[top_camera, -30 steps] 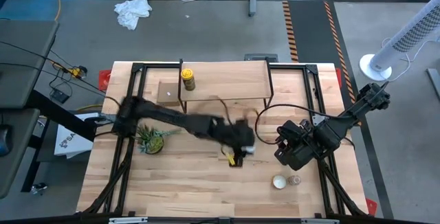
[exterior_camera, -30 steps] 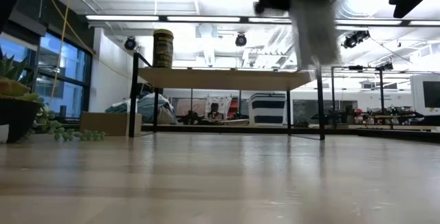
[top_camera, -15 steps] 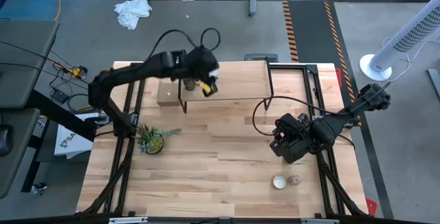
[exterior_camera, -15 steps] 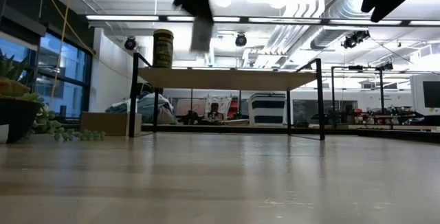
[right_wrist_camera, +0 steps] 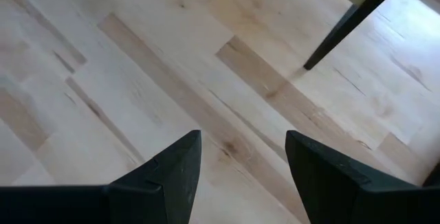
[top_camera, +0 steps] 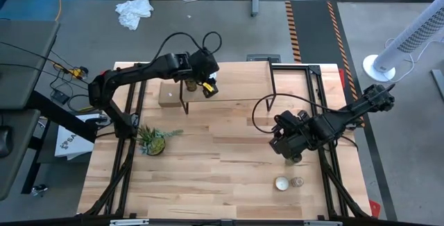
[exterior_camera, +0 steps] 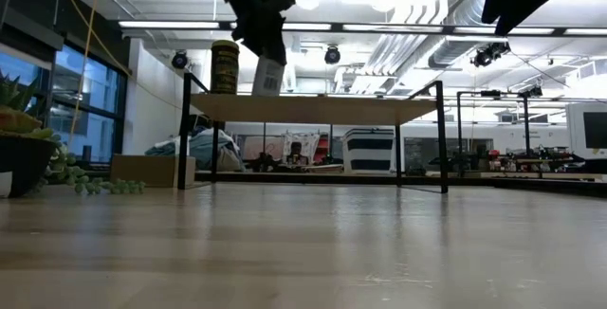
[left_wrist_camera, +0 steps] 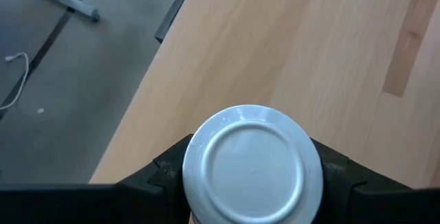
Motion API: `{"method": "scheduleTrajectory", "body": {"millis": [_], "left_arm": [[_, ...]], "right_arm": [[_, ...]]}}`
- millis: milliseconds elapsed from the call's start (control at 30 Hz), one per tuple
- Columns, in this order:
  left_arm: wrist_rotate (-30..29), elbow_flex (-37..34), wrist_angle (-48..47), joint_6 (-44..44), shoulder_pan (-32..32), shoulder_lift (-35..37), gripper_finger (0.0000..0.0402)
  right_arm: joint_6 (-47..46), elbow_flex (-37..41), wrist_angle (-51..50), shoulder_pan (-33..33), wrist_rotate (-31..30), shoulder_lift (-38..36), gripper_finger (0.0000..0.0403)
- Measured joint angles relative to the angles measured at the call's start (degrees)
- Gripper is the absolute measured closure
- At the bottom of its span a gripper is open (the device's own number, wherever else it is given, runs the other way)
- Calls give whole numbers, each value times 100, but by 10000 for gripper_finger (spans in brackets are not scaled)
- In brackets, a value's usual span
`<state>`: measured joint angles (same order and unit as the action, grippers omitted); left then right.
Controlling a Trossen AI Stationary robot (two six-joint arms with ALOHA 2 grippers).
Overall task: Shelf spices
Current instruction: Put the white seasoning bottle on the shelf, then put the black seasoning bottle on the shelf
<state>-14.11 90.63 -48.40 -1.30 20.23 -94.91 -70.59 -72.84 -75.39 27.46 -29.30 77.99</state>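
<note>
Your left gripper [top_camera: 208, 87] clamping white-capped spice jar [left_wrist_camera: 251, 161], holding it over light wooden plank shelf [top_camera: 236, 80] – just beside mustard-yellow jar [top_camera: 189, 82] standing there. Your right gripper [right_wrist_camera: 242, 162] hanging over bare table [top_camera: 208, 163], fingers apart – gripping nothing.

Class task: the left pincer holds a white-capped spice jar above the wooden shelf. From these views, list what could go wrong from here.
1. The left pincer holds the white-capped spice jar tilted above the light wooden plank shelf; released so, it may topple.
2. It hangs close beside the mustard-yellow jar standing on the shelf and could knock it.
3. The open right pincer hovers near a black shelf leg; a careless move might bump it.
</note>
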Motion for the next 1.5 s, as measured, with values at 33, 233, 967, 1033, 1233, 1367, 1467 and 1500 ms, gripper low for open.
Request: {"method": "scheduleTrajectory", "body": {"millis": [33, 233, 967, 1033, 1233, 1367, 1467, 1500], "left_arm": [[-4, 0, -9, -19, 0, 0, 216], [-13, 0, -43, -39, 0, 4, 213], [221, 1719, -485, -121, -152, 28, 107], [576, 1948, -471, 105, -315, 37, 107], [836, 1878, -399, 346, -1039, 33, 106], [846, 1668, -222, 762, -1544, 22, 106], [710, 1622, 115, 1017, -1863, 17, 106], [625, 1622, 256, 1089, -1944, 19, 106]], "right_arm": [[13, 0, 11, -10, 6, 1, 194], [35, 0, 20, -10, 46, -1, 194], [611, -362, -369, -10, 351, 1, 194], [641, -527, -593, 21, 688, -1, 194], [305, -290, -925, 575, 1561, -6, 194], [-610, 197, -944, 941, 1797, 1, 194], [-1430, 399, -881, 1051, 1838, 1, 194], [-1698, 429, -882, 1065, 1839, 1, 194]]}}
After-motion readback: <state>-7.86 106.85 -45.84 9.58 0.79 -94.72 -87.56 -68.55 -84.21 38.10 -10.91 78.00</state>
